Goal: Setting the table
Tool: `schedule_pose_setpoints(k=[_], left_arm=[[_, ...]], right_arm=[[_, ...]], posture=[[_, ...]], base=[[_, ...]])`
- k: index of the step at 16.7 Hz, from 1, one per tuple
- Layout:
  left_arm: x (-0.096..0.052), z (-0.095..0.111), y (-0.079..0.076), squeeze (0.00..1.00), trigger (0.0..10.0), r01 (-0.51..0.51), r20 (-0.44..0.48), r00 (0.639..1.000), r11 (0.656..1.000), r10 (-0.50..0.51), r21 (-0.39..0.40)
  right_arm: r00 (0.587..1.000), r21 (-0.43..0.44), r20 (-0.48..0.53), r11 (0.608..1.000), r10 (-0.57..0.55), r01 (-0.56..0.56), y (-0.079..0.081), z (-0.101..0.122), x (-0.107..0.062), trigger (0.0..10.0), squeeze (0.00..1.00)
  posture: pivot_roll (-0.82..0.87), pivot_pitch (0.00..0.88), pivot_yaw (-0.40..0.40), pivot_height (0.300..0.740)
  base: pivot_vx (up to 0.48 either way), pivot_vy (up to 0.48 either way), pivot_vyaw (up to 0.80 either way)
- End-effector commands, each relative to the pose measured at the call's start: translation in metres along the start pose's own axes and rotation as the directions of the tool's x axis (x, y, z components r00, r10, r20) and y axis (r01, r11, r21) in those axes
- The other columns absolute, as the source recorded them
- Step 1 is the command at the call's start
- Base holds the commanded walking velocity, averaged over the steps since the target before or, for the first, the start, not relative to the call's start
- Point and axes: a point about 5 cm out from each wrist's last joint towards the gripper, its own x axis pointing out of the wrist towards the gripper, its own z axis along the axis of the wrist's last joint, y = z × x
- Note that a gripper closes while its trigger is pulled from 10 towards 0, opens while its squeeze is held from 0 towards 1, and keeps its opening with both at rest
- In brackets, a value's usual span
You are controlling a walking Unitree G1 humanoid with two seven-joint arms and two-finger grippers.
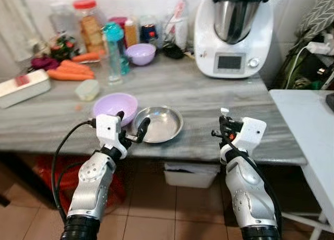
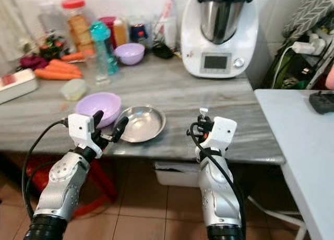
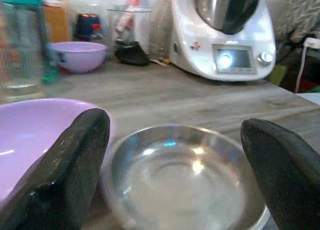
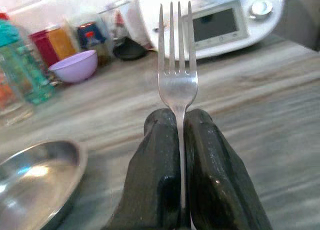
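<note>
A shallow steel bowl (image 1: 159,124) sits near the front edge of the grey counter (image 1: 209,94), touching a larger purple bowl (image 1: 115,105) on its left. My left gripper (image 1: 132,121) is open at the steel bowl's front-left rim, one finger (image 3: 70,165) in front of the purple bowl and the other finger (image 3: 285,170) in front of the steel bowl's right side. My right gripper (image 4: 181,121) hovers over the counter's front edge to the right of the steel bowl. It is shut on a metal fork (image 4: 177,65), tines pointing away from me.
A white kitchen machine (image 1: 233,31) stands at the back right. Along the back are a small purple bowl (image 1: 141,53), a teal bottle (image 1: 115,49), jars and carrots (image 1: 70,70). A white table (image 1: 308,130) adjoins on the right. A white bin (image 1: 190,175) sits under the counter.
</note>
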Motion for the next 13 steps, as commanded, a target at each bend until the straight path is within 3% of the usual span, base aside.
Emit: schedule_pose_setpoints(k=[1, 9, 13], left_arm=[[0.003, 0.004, -0.006, 0.0, 10.0, 0.025, 0.016, 1.0, 1.0, -0.025, 0.012], [-0.017, -0.003, 0.011, 0.0, 10.0, 0.002, -0.028, 1.0, 0.996, 0.0, 0.092], [-0.035, -0.008, 0.018, 0.0, 10.0, 0.035, -0.066, 0.997, 0.992, -0.028, 0.119]], right_arm=[[1.0, -0.001, 0.011, 1.0, -0.016, 0.016, -0.004, 0.002, 0.0, 10.0, 0.0], [0.999, 0.041, -0.045, 0.999, -0.027, 0.029, 0.0, -0.008, 0.003, 10.0, 0.0], [0.994, 0.034, -0.111, 0.999, -0.003, 0.007, 0.02, -0.016, 0.021, 10.0, 0.0]], posture=[[0.05, 0.0, 0.05, 0.74], [0.05, 0.0, 0.055, 0.74], [0.06, 0.0, 0.042, 0.74]], base=[[0.0, 0.0, 0.0], [0.0, 0.0, 0.0], [0.0, 0.0, 0.0]])
